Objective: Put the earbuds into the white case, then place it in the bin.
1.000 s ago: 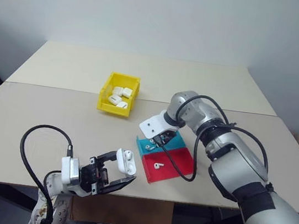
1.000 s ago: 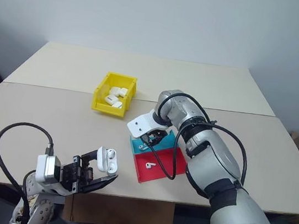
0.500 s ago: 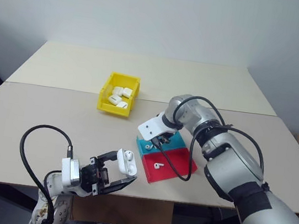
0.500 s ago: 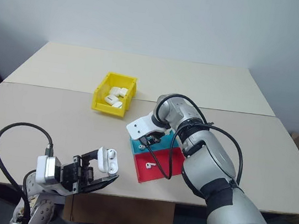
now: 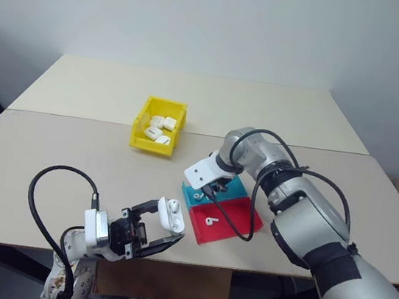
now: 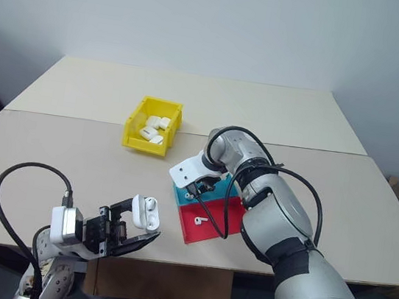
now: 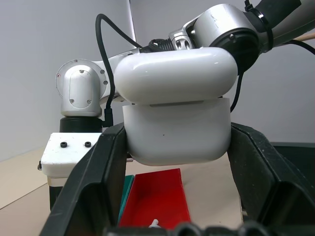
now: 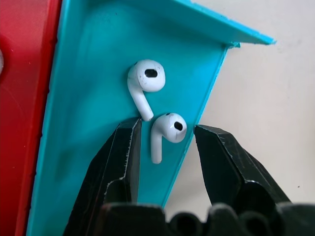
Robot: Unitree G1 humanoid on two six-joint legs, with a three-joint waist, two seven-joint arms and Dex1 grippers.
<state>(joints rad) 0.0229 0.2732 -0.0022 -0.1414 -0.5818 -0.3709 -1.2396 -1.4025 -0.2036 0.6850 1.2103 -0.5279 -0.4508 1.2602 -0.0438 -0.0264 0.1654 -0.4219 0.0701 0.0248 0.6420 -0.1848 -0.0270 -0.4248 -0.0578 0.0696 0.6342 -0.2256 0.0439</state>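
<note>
Black fingers of the right gripper (image 8: 165,147) are pointing steeply down into the teal tray (image 8: 93,103), standing partly apart with one white earbud (image 8: 166,132) lying between them; neither finger is visibly touching it. A second earbud (image 8: 144,83) is lying just beyond the first, its stem tip near the finger (image 8: 120,162) on the red-tray side. Both earbuds are resting on the tray floor close to its outer edge.

Red tray (image 5: 230,219) is sitting directly against the teal tray, on the side nearer the robot, and is holding a single earbud (image 5: 211,221).

Left gripper (image 5: 153,223) is hanging near the front edge of the table (image 5: 58,152), angled up and toward the right, its fingers clamped on the white case (image 7: 176,130). The case is sitting upright between the fingers with its hinged lid raised, an earbud-like white piece showing inside it in the head views.

Yellow bin (image 5: 146,121) is standing farther back on the table, well apart from both grippers and from the trays, and is holding several white cases (image 5: 158,129).

Black cable (image 5: 44,195) is looping from the left wrist; another is trailing from the right arm across the red tray.
</note>
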